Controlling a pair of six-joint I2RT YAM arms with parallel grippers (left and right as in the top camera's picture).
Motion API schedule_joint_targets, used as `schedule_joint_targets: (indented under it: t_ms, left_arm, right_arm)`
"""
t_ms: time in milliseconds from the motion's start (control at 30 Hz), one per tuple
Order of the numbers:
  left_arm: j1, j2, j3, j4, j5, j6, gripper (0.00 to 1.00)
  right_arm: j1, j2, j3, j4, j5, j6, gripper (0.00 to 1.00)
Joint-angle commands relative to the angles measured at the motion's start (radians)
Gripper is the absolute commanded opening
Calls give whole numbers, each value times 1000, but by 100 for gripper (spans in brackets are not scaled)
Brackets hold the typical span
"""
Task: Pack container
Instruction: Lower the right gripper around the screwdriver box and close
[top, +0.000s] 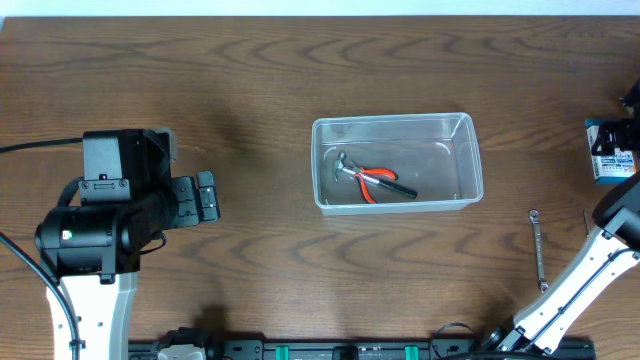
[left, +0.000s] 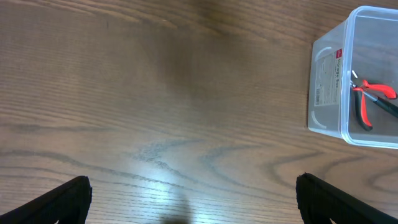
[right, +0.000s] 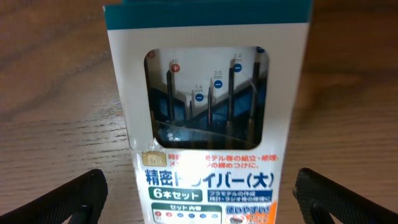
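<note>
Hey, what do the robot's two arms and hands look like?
The left arm has boxy black joints, a white lower link, a small green light and black cables. The right arm shows a white link with a black joint. The left hand and right hand have black fingers.

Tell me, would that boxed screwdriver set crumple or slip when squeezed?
The screwdriver box looks like thin card with a window cut out, so it would probably dent under a hard squeeze. Its flat printed sides likely grip fairly well. Flat-sided, it shouldn't roll.
</note>
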Motion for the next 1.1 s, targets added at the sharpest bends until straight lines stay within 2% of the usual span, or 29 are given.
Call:
schedule_joint_targets:
  t_ms: [0,1067]
  left_arm:
    - [5,-3,13,0,-16,-9,98]
    - [5,-3,13,0,-16,-9,98]
  right_arm:
    - [6,28,0,-2,-13,-45,99]
    - [12,44,-5,7,43,-46,99]
